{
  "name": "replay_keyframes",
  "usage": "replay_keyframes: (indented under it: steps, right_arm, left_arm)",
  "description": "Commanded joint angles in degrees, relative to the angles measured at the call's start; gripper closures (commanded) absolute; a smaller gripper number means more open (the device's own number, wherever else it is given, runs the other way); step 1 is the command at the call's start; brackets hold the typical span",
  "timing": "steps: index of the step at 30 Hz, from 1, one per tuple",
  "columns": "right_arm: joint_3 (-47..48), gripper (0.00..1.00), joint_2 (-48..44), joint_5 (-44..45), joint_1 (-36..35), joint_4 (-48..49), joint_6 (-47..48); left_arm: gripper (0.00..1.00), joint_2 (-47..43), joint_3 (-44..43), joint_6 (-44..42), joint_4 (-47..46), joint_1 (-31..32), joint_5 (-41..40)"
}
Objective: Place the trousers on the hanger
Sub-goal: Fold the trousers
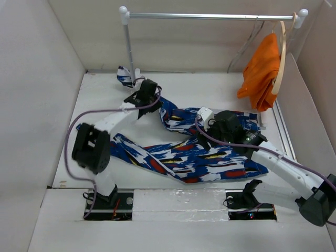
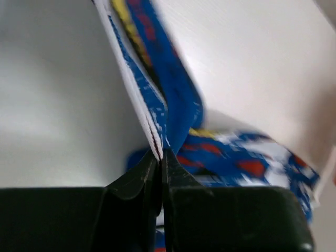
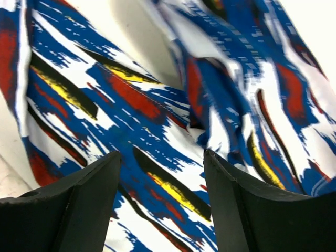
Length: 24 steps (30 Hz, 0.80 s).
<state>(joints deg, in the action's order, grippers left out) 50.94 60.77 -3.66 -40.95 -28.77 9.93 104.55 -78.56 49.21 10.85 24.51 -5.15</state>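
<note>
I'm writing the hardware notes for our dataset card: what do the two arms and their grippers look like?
The left arm and right arm share white tubular links and chunky black joint housings. A thin lilac cable loops along the outside of each. The left gripper and right gripper have matte black, wedge-shaped fingers. Black base brackets sit under each arm.

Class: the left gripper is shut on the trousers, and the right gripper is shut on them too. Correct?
No: the right gripper is open over the trousers, as the right wrist view shows. The left gripper is shut on them.
</note>
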Motion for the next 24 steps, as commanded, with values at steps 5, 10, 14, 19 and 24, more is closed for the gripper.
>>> replay_keyframes:
  steps: [5,10,14,19,24]
  right_arm:
    - [-0.8,0.29,1.6,-4.2,4.6,0.8,3.3]
    - [-1.0,0.28,2.5,-5.1,5.7,1.4,4.0]
    - [-0.8,0.28,2.5,-5.0,6.3,0.9,4.5]
    - [-1.1,0.36,2.1,-6.4,6.3,1.8,4.0]
    - [-2.0,1.00,1.9,-6.2,6.3,2.1,3.9]
  left_arm:
    - [1.00,-21.8,28.3,16.8,1.5,16.2,-5.0]
    - [0.42,-28.9,33.0,26.5,9.9,24.0,-10.6]
    - [0.14,-34.7,30.4,24.6,18.1,23.5,-19.0]
    - [0.17,-38.0,28.4,13.7,11.9,8.4,-20.4]
    - [0.30,-26.3,23.7,-2.0,-1.3,-3.3,-8.5]
